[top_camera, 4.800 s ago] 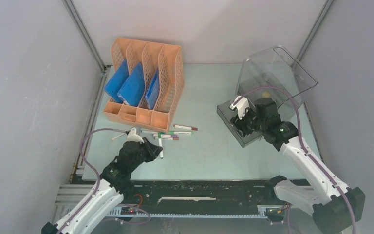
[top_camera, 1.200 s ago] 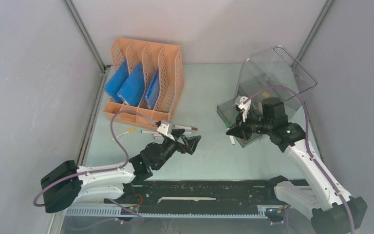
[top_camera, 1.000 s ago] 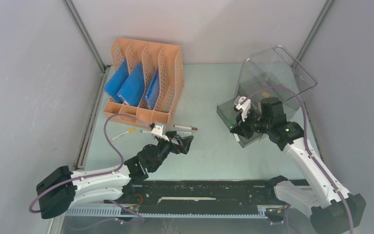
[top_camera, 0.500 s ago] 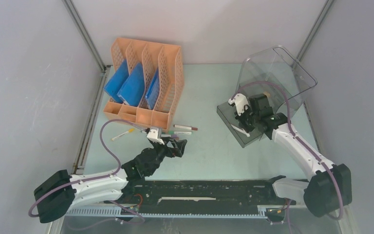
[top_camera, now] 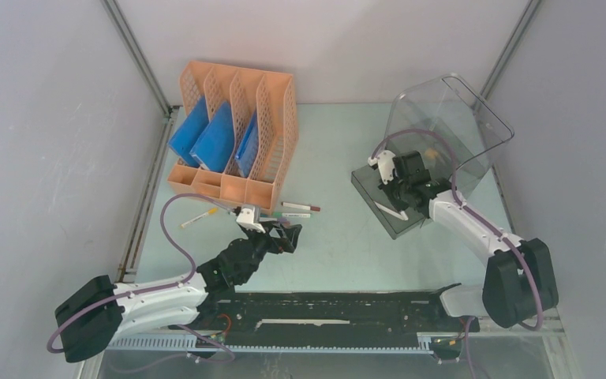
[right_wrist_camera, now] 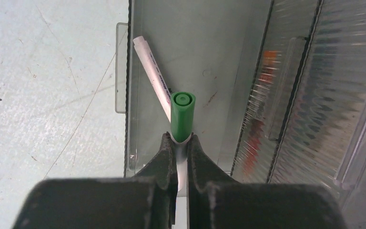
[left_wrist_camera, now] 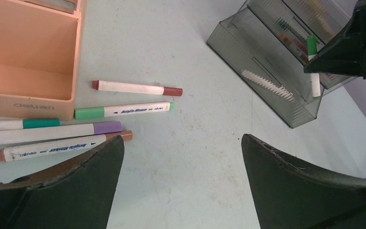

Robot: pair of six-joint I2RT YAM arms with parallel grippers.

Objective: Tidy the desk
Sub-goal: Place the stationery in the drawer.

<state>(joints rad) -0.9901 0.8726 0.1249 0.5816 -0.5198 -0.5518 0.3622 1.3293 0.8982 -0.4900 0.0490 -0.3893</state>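
The desk point(top_camera: 339, 253) is a pale mint tabletop. Several markers point(top_camera: 292, 210) lie loose on it in front of the orange rack; the left wrist view shows a red-capped one point(left_wrist_camera: 136, 88) and a green one point(left_wrist_camera: 124, 110). My left gripper point(top_camera: 288, 233) hovers low beside them, open and holding nothing point(left_wrist_camera: 182, 138). My right gripper point(top_camera: 390, 181) is shut on a green-capped marker point(right_wrist_camera: 182, 112) above the pulled-out drawer point(right_wrist_camera: 128, 86). A white marker point(right_wrist_camera: 151, 76) lies in that drawer.
An orange file rack point(top_camera: 233, 134) holding blue folders stands at the back left. A clear drawer box point(top_camera: 442, 118) stands at the back right, its lower drawer point(top_camera: 367, 193) pulled out. A single marker point(top_camera: 199, 217) lies left of the others. Grey walls enclose the desk.
My right gripper has carried the green-capped marker from the drawer's front edge back over the drawer. My left gripper has drawn back slightly left, toward the loose markers, still open.
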